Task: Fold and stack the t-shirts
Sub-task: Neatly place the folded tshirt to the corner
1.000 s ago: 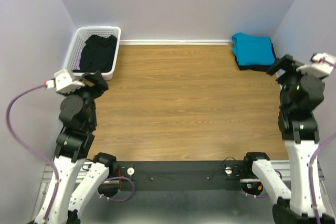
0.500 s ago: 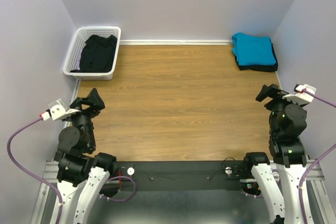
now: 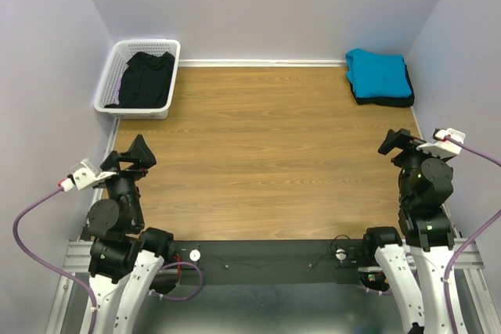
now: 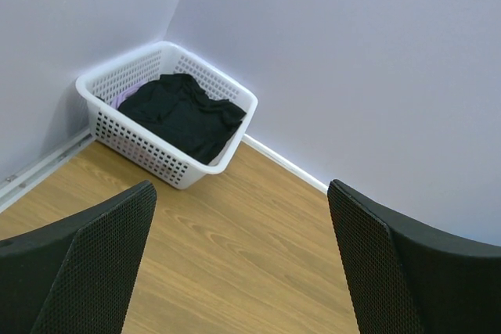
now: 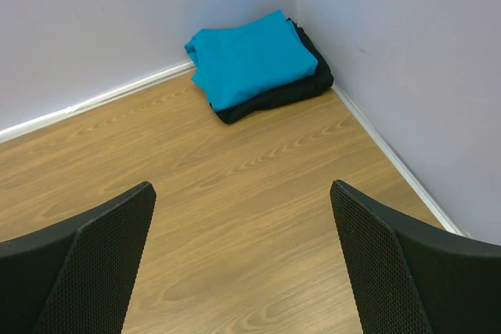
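Your only clutter sits in the two far corners. The basket (image 3: 131, 108) fills the far-left corner, its long side along the left wall (image 3: 39, 76), and a crumpled black shirt (image 3: 146, 77) lies inside it; you cannot tell whether that heap is one shirt or several. In the far-right corner the teal shirt (image 3: 377, 73) lies folded on top of a folded bottom shirt (image 3: 383, 100), which is black and shows as a dark edge along the near and right sides. That stack is tucked in where the back wall (image 3: 258, 5) meets the right wall (image 3: 462, 52).

Your left hand (image 4: 243, 193) is raised over the near-left part of the table (image 3: 266, 146), aimed toward the basket, its fingers (image 4: 102, 263) wide apart with nothing between them. Your right hand (image 5: 242, 188) is raised over the near-right part, aimed at the stack, its jaws spread just as wide and holding nothing. Both are well apart from the shirts.

Walls close in on three sides, so the corners are tight, with a white baseboard (image 3: 262, 62) running along the foot of the back wall. Between the basket and the stack you have the whole middle of the table as open room. A purple cable (image 3: 23, 217) loops out beside the left arm, close to the left wall, and another (image 3: 477, 154) trails from the right wrist.

The tabletop is flat wood-grain; the walls are plain pale lilac.
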